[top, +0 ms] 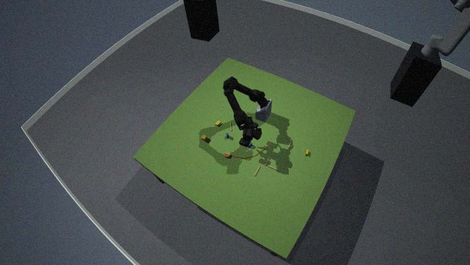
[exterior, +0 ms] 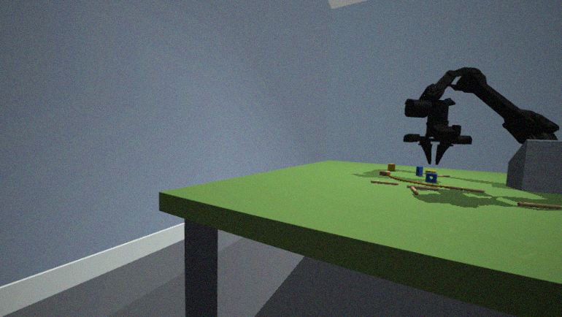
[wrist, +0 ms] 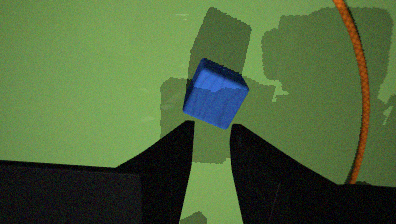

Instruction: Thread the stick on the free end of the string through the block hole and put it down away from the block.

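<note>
While the end effector (top: 245, 142) (exterior: 433, 163) (wrist: 212, 131) hovers empty (fingertips narrowly apart), the string-end stick (top: 270, 144) (exterior: 474, 190) lies unthreaded. Grasping, threading through the blue block (top: 250, 144) (exterior: 430, 177) (wrist: 215, 102), pulling and placing remain.

Black gripper (exterior: 433, 163) above green table (exterior: 314, 204), 2 blue blocks, orange string (exterior: 417, 182)

Blue-grey walls (top: 65, 36) (exterior: 157, 117) meet a grey floor (top: 108, 95) (exterior: 149, 272) along a pale baseboard (top: 98, 58) (exterior: 98, 253). The green tabletop (top: 210, 184) (exterior: 275, 204) has a dark leg (exterior: 201, 267) under its corner. Dim light casts its shadow on the floor; two black pedestals (top: 202, 21) (top: 415, 74) stand apart from it.
</note>
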`<act>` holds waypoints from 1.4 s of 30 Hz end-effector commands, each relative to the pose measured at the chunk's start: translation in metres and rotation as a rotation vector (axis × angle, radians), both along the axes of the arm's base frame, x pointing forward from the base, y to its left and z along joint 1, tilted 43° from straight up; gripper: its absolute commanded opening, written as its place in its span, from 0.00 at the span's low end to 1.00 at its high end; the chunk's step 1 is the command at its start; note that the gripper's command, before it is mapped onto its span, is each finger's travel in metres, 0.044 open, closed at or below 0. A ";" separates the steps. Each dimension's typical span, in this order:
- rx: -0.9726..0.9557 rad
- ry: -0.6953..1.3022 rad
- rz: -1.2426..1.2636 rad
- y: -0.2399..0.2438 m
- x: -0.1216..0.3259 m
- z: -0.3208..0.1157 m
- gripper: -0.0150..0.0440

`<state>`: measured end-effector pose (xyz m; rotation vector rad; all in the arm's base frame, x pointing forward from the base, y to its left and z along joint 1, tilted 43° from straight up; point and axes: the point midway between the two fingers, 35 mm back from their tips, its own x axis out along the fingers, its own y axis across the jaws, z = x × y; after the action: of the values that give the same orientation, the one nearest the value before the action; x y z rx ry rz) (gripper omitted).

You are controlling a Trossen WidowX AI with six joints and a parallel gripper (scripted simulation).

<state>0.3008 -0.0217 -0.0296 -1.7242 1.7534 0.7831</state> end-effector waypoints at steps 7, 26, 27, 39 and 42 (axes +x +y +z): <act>0.000 0.000 0.000 0.000 0.000 0.000 0.25; 0.000 0.000 0.000 0.000 0.000 0.000 0.57; 0.000 0.000 0.000 0.000 0.000 0.000 0.61; 0.000 0.000 0.000 0.000 0.000 0.000 0.26; 0.000 0.000 0.000 0.000 0.000 0.000 0.25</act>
<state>0.3008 -0.0217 -0.0296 -1.7242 1.7534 0.7832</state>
